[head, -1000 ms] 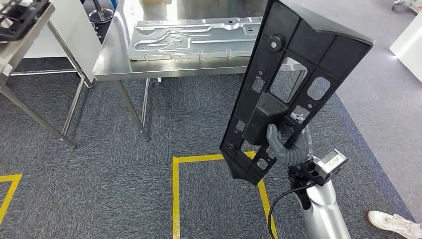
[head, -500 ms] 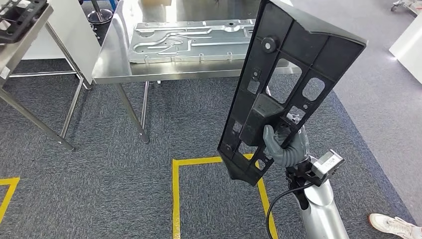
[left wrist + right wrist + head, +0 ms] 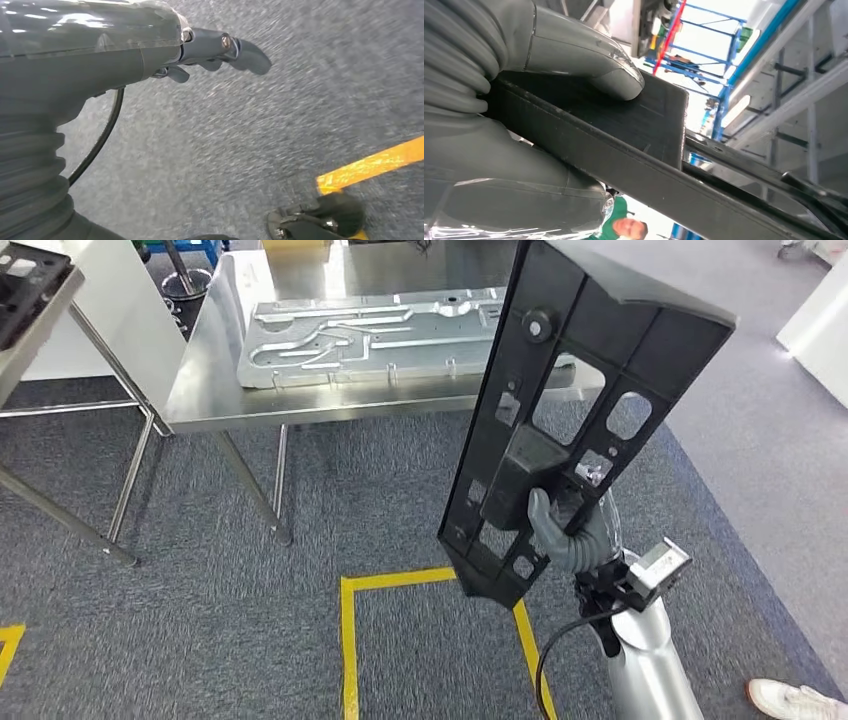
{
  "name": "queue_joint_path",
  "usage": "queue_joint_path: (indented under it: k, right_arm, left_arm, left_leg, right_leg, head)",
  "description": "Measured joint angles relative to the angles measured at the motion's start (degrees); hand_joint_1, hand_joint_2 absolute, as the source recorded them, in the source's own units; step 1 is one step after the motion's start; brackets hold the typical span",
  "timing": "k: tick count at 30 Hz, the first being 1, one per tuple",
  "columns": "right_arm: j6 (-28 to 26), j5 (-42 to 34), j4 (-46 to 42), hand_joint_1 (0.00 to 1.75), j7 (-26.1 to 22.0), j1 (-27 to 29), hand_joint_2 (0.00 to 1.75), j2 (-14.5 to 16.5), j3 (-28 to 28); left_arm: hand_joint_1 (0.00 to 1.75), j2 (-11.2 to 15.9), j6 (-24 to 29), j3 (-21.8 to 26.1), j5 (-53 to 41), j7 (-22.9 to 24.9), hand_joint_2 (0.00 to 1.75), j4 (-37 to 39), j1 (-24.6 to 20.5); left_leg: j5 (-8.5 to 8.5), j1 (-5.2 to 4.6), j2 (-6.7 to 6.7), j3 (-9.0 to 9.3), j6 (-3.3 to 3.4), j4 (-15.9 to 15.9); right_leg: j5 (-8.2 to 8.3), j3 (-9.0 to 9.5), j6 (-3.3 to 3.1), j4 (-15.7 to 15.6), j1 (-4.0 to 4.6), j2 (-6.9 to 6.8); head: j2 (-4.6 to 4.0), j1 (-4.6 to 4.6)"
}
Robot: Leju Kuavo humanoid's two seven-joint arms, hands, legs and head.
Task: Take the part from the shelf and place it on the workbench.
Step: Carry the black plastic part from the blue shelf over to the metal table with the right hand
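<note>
While your right robot hand grips the black part by its raised middle block, thumb pressed flat on it, the view has swung and the steel table now sits further left. You hold the part upright above the carpet: a long, ribbed plastic panel with cut-out windows. Your left robot hand hangs empty over the floor, fingers loosely apart.

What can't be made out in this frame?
- Head view: right hand's fingers, hidden behind the black part it holds.
- Head view: workbench's far side, cut by the top edge; its right end, hidden by the part.
- Head view: metal panel's right end, behind the part.
- Left wrist view: left hand over motion-blurred carpet.
- Right wrist view: the part's shape, too close.
</note>
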Motion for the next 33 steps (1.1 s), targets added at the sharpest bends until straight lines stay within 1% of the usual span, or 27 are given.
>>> queue_joint_path:
  k: [2, 3, 4, 7, 8, 9, 10, 11, 12, 13, 14, 15, 17, 18, 19, 20, 21, 22, 23, 24, 25, 26, 28, 29, 30, 31, 33]
  right_arm:
    - [0.03, 0.02, -0.06, 1.75, 0.06, 0.01, 1.75, 0.00, 0.01]
    - [0.03, 0.02, -0.10, 1.75, 0.04, -0.07, 1.75, 0.00, 0.01]
    - [0.03, 0.01, -0.14, 1.75, 0.01, -0.24, 1.75, 0.01, 0.02]
    - [0.03, -0.01, -0.15, 1.75, 0.01, -0.35, 1.75, 0.01, 0.02]
    - [0.03, 0.00, -0.11, 1.75, 0.04, -0.25, 1.75, 0.00, 0.02]
    - [0.04, 0.01, -0.07, 1.75, 0.06, -0.18, 1.75, 0.00, 0.02]
    - [0.07, 0.01, -0.02, 1.75, 0.06, -0.16, 1.75, 0.00, 0.02]
    - [0.11, 0.01, 0.05, 1.75, 0.06, -0.17, 1.75, 0.00, 0.02]
    - [0.18, 0.01, 0.20, 1.75, 0.06, -0.19, 1.75, 0.00, 0.02]
    - [0.26, 0.03, 0.41, 1.75, 0.08, -0.28, 1.75, 0.01, 0.06]
    - [0.31, 0.06, 0.61, 1.75, 0.11, -0.39, 1.75, 0.02, 0.11]
    - [0.35, 0.10, 0.79, 1.75, 0.12, -0.55, 1.75, 0.04, 0.18]
    - [0.45, 0.15, 0.92, 1.75, 0.10, -1.24, 1.75, 0.08, 0.37]
    - [0.52, 0.15, 0.97, 1.75, 0.07, -1.68, 1.75, 0.10, 0.46]
    - [0.66, 0.16, 1.03, 1.75, 0.04, -2.15, 1.75, 0.11, 0.55]
    - [0.84, 0.16, 1.14, 1.75, 0.02, -2.48, 1.75, 0.14, 0.64]
    - [1.03, 0.17, 1.31, 1.75, 0.00, -2.76, 1.75, 0.13, 0.73]
    - [1.21, 0.21, 1.54, 1.75, 0.01, -3.05, 1.75, 0.13, 0.90]
    - [1.32, 0.31, 1.84, 1.75, 0.06, -3.42, 1.75, 0.12, 1.17]
    - [1.33, 0.45, 2.15, 1.75, 0.19, -3.94, 1.75, 0.11, 1.48]
    - [1.31, 0.66, 2.45, 1.75, 0.39, -4.66, 1.75, 0.09, 1.79]
    - [1.25, 0.84, 2.74, 1.75, 0.70, -5.53, 1.75, 0.05, 2.10]
    - [1.11, 1.03, 3.31, 1.75, 1.49, -7.52, 1.75, -0.06, 2.51]
    - [1.08, 1.03, 3.59, 1.75, 1.94, -8.56, 1.75, -0.14, 2.69]
    - [1.10, 1.02, 3.85, 1.75, 2.37, -9.54, 1.75, -0.25, 2.83]
    - [1.15, 0.97, 4.08, 1.75, 2.71, -10.51, 1.75, -0.46, 2.96]
    - [1.34, 0.74, 4.40, 1.75, 3.30, -12.52, 1.75, -1.13, 3.14]
  left_arm:
    - [0.00, -0.02, 0.00, 0.04, -0.03, 0.07, 1.75, 0.00, 0.12]
    - [0.00, -0.03, 0.00, 0.07, -0.04, 0.11, 1.75, 0.00, 0.23]
    - [0.00, -0.05, -0.01, 0.08, -0.04, 0.13, 1.75, 0.00, 0.30]
    - [0.00, -0.12, -0.02, 0.13, -0.01, 0.14, 1.75, 0.00, 0.39]
    - [0.00, -0.14, -0.02, 0.15, 0.02, 0.14, 1.75, 0.00, 0.45]
    - [0.00, -0.14, -0.02, 0.19, 0.10, 0.14, 1.75, 0.00, 0.55]
    - [0.00, -0.16, -0.02, 0.23, 0.25, 0.15, 1.75, 0.00, 0.65]
    - [0.00, -0.18, -0.02, 0.27, 0.41, 0.15, 1.75, 0.00, 0.74]
    - [0.00, -0.19, -0.02, 0.32, 0.62, 0.19, 1.75, 0.00, 0.84]
    - [0.00, -0.19, -0.02, 0.36, 0.83, 0.23, 1.75, 0.00, 0.90]
    - [0.00, -0.18, -0.01, 0.39, 0.96, 0.30, 1.75, 0.00, 0.92]
    - [0.00, -0.16, 0.01, 0.41, 1.08, 0.38, 1.75, 0.00, 0.90]
    - [0.00, -0.16, 0.01, 0.44, 1.19, 0.51, 1.75, -0.01, 0.64]
    - [0.00, -0.19, -0.02, 0.45, 1.27, 0.55, 1.75, -0.01, 0.52]
    - [0.00, -0.24, -0.06, 0.49, 1.41, 0.58, 1.75, -0.01, 0.40]
    - [0.00, -0.30, -0.09, 0.54, 1.56, 0.54, 1.75, 0.00, 0.33]
    - [0.00, -0.39, -0.11, 0.60, 1.70, 0.43, 1.75, 0.00, 0.29]
    - [0.00, -0.46, -0.11, 0.65, 1.81, 0.28, 1.75, 0.00, 0.16]
    - [0.00, -0.51, -0.11, 0.69, 1.85, 0.10, 1.75, 0.00, -0.01]
    - [0.00, -0.55, -0.11, 0.72, 1.87, -0.05, 1.75, 0.00, -0.18]
    - [0.00, -0.57, -0.11, 0.73, 1.87, -0.19, 1.75, 0.00, -0.27]
    - [0.00, -0.59, -0.11, 0.73, 1.85, -0.29, 1.75, 0.00, -0.27]
    - [0.00, -0.59, -0.07, 0.78, 1.83, -0.44, 1.75, 0.00, -0.16]
    - [0.00, -0.62, -0.04, 0.84, 1.85, -0.51, 1.75, 0.00, -0.16]
    - [0.00, -0.65, -0.01, 0.91, 1.85, -0.56, 1.75, 0.00, -0.18]
    - [0.00, -0.71, 0.04, 1.01, 1.89, -0.62, 1.75, 0.00, -0.18]
    - [0.00, -0.95, 0.11, 1.18, 2.03, -0.66, 1.75, 0.00, -0.12]
  left_leg:
    - [-0.43, 0.13, -0.04, 1.19, 0.63, -1.29]
    - [-0.60, 0.30, -0.07, 2.02, 0.94, -1.88]
    - [-0.78, 0.45, -0.10, 2.93, 1.14, -2.34]
    - [-2.11, 0.71, -0.14, 4.87, 1.36, -2.78]
    - [-2.75, 0.79, -0.18, 5.61, 1.27, -2.79]
    - [-3.45, 0.90, -0.23, 6.50, 1.08, -2.79]
    - [-4.22, 1.05, -0.27, 7.52, 0.84, -2.78]
    - [-5.06, 1.20, -0.29, 8.52, 0.53, -2.78]
    - [-6.01, 1.25, -0.29, 9.58, 0.17, -2.69]
    - [-6.90, 1.25, -0.28, 10.35, -0.22, -2.69]
    - [-7.72, 1.20, -0.23, 11.03, -0.64, -2.86]
    - [-8.20, 1.12, -0.17, 11.75, -1.09, -2.79]
    - [-7.96, 1.26, -0.06, 12.06, -1.83, -1.63]
    - [-7.33, 1.37, -0.06, 11.25, -2.14, 0.63]
    - [-6.98, 1.48, -0.06, 9.42, -2.36, 3.75]
    - [-7.33, 1.52, -0.07, 6.91, -2.53, 7.66]
    - [-8.54, 1.52, -0.07, 4.05, -2.63, 11.49]
    - [-10.52, 1.47, -0.07, 1.33, -2.59, 14.42]
    - [-12.51, 1.42, -0.07, -0.80, -2.44, 16.03]
    - [-13.65, 1.28, -0.07, -2.16, -2.14, 16.00]
    - [-13.35, 1.06, -0.07, -2.82, -1.62, 14.41]
    - [-11.28, 0.72, -0.06, -2.92, -0.84, 11.54]
    - [-3.77, -0.44, -0.33, -2.72, 1.25, 4.88]
    - [-0.97, -0.97, -0.63, -2.53, 2.01, 2.60]
    - [0.66, -1.30, -0.92, -2.23, 2.44, 1.09]
    - [0.64, -1.38, -1.18, -1.67, 2.51, 0.39]
    - [0.60, -0.94, -1.07, 0.42, 2.48, -1.17]
  right_leg:
    - [0.42, 0.19, 0.63, 0.67, -0.10, -0.04]
    - [0.56, -0.29, 0.85, 2.16, -0.10, -0.09]
    - [0.25, -1.59, 0.99, 4.54, -0.15, -0.16]
    - [-3.00, -8.83, 1.67, 14.19, -0.38, -0.24]
    - [-3.94, -10.80, 1.94, 15.71, -0.53, -0.27]
    - [-4.00, -11.92, 2.16, 15.48, -0.69, -0.32]
    - [-2.84, -12.15, 2.41, 13.46, -0.88, -0.41]
    - [-0.39, -11.74, 2.68, 10.15, -1.10, -0.59]
    - [3.20, -11.21, 2.85, 6.63, -1.32, -1.00]
    - [5.73, -10.65, 2.66, 3.96, -1.36, -1.36]
    - [7.52, -10.26, 2.27, 2.44, -1.29, -1.58]
    - [8.11, -10.01, 1.65, 1.96, -1.23, -1.64]
    - [7.04, -9.10, 0.43, 2.03, -1.08, -1.14]
    - [6.54, -8.48, -0.06, 1.94, -1.07, -0.98]
    - [6.00, -7.82, -0.48, 1.90, -0.97, -0.88]
    - [5.40, -7.15, -0.80, 1.83, -0.86, -0.82]
    - [4.76, -6.47, -1.05, 1.82, -0.73, -0.83]
    - [4.09, -5.75, -1.23, 1.81, -0.58, -0.80]
    - [3.41, -4.93, -1.40, 1.80, -0.40, -0.74]
    - [2.73, -4.03, -1.52, 1.79, -0.21, -0.64]
    - [2.02, -3.06, -1.61, 1.78, 0.03, -0.53]
    - [1.35, -2.12, -1.67, 1.74, 0.25, -0.43]
    - [0.17, -0.71, -1.65, 1.57, 0.48, -0.18]
    - [-0.39, -0.18, -1.46, 1.39, 0.55, -0.02]
    - [-0.57, 0.34, -1.26, 1.44, 0.59, 0.15]
    - [-0.43, 0.82, -0.96, 1.59, 0.71, 0.31]
    - [0.30, 0.90, -0.55, 3.01, 0.76, 0.24]
  head:
    - [0.00, 0.00]
    - [0.00, 0.01]
    - [0.00, 0.01]
    - [0.00, 0.02]
    - [0.00, 0.02]
    - [0.00, 0.02]
    - [0.00, 0.02]
    - [0.00, 0.02]
    - [0.00, 0.02]
    - [0.00, 0.03]
    - [0.00, 0.01]
    - [0.00, -0.01]
    - [0.00, -0.07]
    - [0.00, -0.07]
    - [0.00, -0.07]
    - [0.00, -0.08]
    - [0.00, -0.08]
    - [0.00, -0.08]
    - [0.00, -0.09]
    - [0.00, -0.09]
    - [0.00, -0.08]
    - [0.00, -0.08]
    - [0.00, -0.07]
    - [0.00, -0.07]
    - [0.00, -0.08]
    - [0.00, -0.08]
    - [0.00, -0.09]
